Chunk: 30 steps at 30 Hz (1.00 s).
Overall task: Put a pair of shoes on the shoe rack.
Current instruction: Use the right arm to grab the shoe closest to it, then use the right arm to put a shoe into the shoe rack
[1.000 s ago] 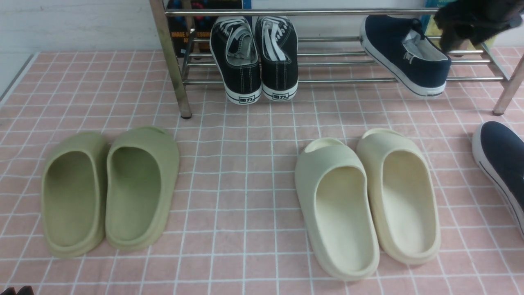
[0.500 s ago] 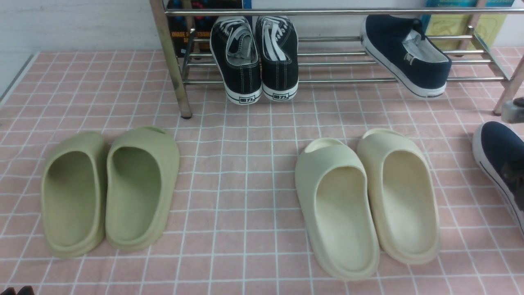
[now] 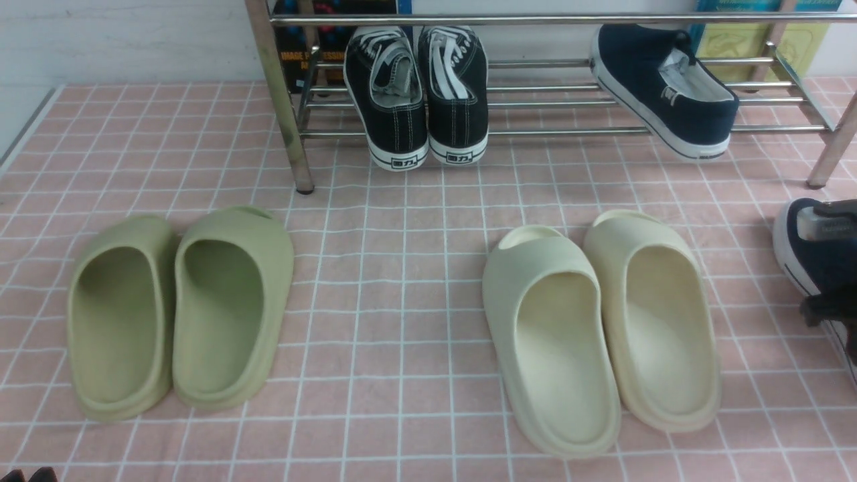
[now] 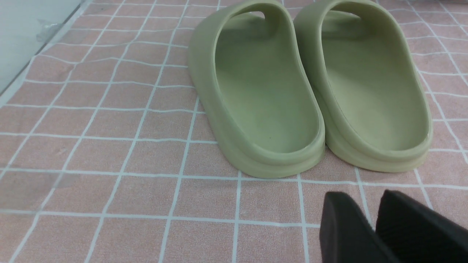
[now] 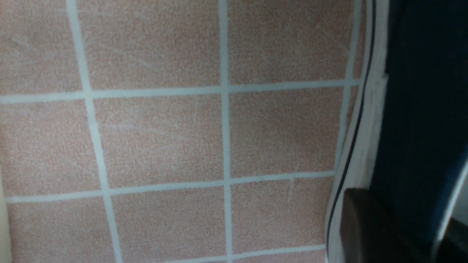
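**Right wrist view**
Hold: the right gripper [image 5: 409, 233] straddles the side wall of the navy shoe on the floor [image 5: 420, 109]. One dark finger [image 5: 362, 226] lies outside by the white sole, and the other barely shows at the corner. I cannot tell whether they are clenched.
Doing it well: bite deep on the wall, above the sole, and make sure the hold is firm before lifting. Soft canvas held by one side will likely sag and swing.
Ground: the sole rests on the pink checked mat [image 5: 164, 138].

**Front view**
Where it is: the navy shoe on the floor sits at the right edge, near the right front leg of the rack [image 3: 549, 131] and apart from the cream slides [image 3: 556, 335].
Its mate: the navy shoe on the rack [image 3: 663, 87] lies slantwise on the lower bars, heel over the front bar, to the right of the black sneakers [image 3: 455, 100].
Path: lift straight up, clear the front bar, pass under the top rail and go in toe first.
Landing: choose bare bars beside the mate. Lay the shoe flat across several bars without nudging the slanted one off.

**Left wrist view**
Left gripper [image 4: 365, 199]: the fingers are slightly parted with nothing between them, low over the mat near the heels of the green slides [image 4: 263, 95].
Advice: it is best left parked, out of the right arm's way.
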Motion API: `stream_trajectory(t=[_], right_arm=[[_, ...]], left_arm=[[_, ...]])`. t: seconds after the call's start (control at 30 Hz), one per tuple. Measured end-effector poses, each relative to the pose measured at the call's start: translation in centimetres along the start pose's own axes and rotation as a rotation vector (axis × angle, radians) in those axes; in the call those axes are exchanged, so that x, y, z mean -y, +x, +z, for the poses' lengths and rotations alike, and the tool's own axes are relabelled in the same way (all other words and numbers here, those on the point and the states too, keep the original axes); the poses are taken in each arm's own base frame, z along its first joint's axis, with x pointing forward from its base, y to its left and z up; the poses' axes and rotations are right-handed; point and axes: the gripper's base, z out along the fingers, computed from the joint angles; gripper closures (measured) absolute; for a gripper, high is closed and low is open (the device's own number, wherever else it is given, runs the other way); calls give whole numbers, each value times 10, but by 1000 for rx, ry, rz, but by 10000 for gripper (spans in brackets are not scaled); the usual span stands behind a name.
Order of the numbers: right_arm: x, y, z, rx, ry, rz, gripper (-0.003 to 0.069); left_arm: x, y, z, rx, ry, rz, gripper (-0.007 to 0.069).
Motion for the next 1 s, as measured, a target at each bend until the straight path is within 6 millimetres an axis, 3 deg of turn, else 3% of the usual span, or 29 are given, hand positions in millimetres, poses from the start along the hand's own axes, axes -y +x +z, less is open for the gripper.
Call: stream_trajectory(t=[0.07, 0.27, 0.37, 0.5, 0.63, 1.0], right_arm=[[1, 2, -9, 18, 1, 5, 654], [1, 4, -53, 75, -33, 33, 655], [-4, -12, -84, 172, -68, -1, 655], [-12, -30, -102, 235, -100, -22, 655], [-15, -49, -103, 238, -106, -30, 655], [-16, -110, -80, 218, -69, -70, 655]], left_arm=[[0, 0, 0, 0, 0, 0, 440], [0, 0, 0, 0, 0, 0, 437], [0, 0, 0, 0, 0, 0, 437], [0, 0, 0, 0, 0, 0, 437], [0, 0, 0, 0, 0, 0, 436], [0, 0, 0, 0, 0, 0, 427]])
